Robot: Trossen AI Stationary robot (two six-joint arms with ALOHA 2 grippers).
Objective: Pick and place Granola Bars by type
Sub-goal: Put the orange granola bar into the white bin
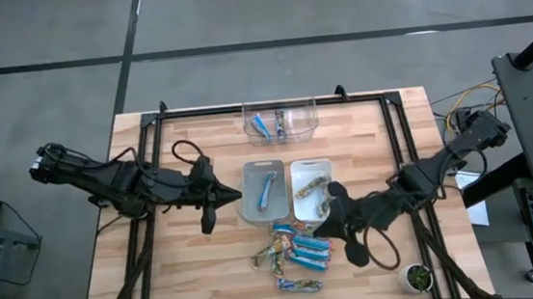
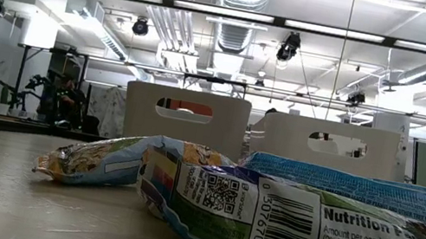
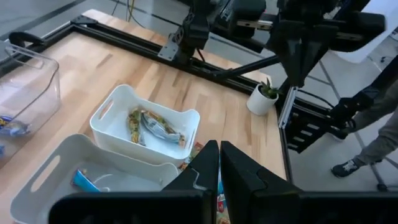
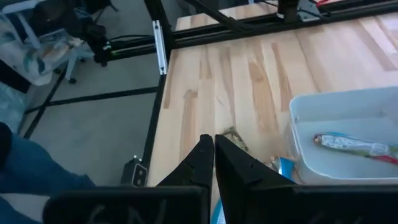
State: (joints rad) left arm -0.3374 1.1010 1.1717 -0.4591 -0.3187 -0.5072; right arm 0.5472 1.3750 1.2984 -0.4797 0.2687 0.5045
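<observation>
Up close on the nearest wrapper (image 2: 299, 227) the bold words "Nutrition F…" can be read, with "Calo…", "Sodium" and "Amount per serving" beneath, a barcode numbered roughly "0 1507670" and a QR code beside it; no brand name is legible.

From above, the Granola Bars (image 1: 295, 252) lie mostly in a loose heap on the wooden table (image 1: 180, 264), just in front of two bins. I count about six or seven in the heap (overlaps make it uncertain), blue ones mixed with greenish-gold. The grey bin (image 1: 248, 196) holds one blue bar (image 1: 267, 189); the white bin (image 1: 299, 170) next to it holds two or three greenish-gold ones (image 3: 152, 126). A clear bin (image 1: 304, 118) at the far edge has two blue bars (image 1: 266, 125).

The left gripper (image 1: 235, 195) hovers at the grey bin's edge, fingers pressed together and empty. The right gripper (image 1: 330, 191) hangs over the white bin's near corner, likewise closed on nothing. A small potted plant (image 1: 417, 276) sits at the table's corner.
</observation>
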